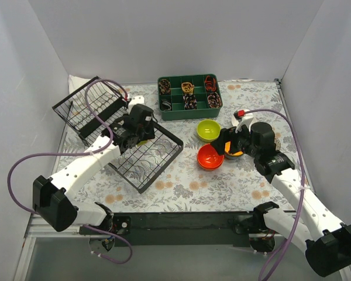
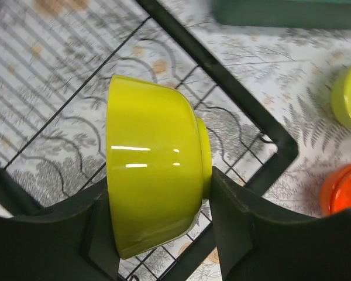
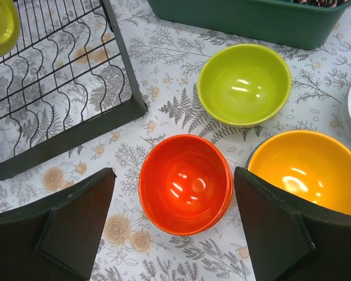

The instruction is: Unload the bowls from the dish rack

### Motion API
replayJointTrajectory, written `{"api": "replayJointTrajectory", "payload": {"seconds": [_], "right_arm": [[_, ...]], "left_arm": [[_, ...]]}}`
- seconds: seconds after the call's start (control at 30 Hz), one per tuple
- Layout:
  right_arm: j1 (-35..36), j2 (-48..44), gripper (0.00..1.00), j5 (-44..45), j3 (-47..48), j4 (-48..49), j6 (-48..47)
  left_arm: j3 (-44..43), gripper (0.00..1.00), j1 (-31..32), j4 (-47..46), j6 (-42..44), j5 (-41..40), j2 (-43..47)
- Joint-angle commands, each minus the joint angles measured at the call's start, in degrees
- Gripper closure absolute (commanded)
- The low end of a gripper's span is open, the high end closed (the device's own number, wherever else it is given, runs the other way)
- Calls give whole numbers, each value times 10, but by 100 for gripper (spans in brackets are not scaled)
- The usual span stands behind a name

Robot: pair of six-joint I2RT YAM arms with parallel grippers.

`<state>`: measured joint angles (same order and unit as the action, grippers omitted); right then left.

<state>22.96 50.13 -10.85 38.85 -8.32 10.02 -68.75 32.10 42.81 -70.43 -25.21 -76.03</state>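
Mid-unload, our left jaws gripped a yellow bowl (image 2: 155,181) over the rack (image 2: 222,77) — next, we judged, it needed setting on the counter (image 3: 181,111) by the red bowl (image 3: 186,184), beneath our open, empty right jaws.

- Your top camera looks down from behind both arms (image 1: 88,164) over the whole table (image 1: 181,193).
- Each wrist camera peers close past its own fingers (image 2: 251,234); both share the rack (image 3: 134,108) corner and red bowl (image 3: 184,184).
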Motion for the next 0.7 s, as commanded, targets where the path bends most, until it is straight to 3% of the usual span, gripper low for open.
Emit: {"api": "replayJointTrajectory", "payload": {"seconds": [0.0,0.33,0.67], "right_arm": [[2,19,9,-18,73,-51,26],[-5,82,9,-24,206,-187,92],[-11,160,11,-36,331,-300,111]], "left_arm": [[-13,78,80,-101,122,-66,18],[100,76,291,-315,394,-135,45],[215,75,429,-517,650,-191,44]]}}
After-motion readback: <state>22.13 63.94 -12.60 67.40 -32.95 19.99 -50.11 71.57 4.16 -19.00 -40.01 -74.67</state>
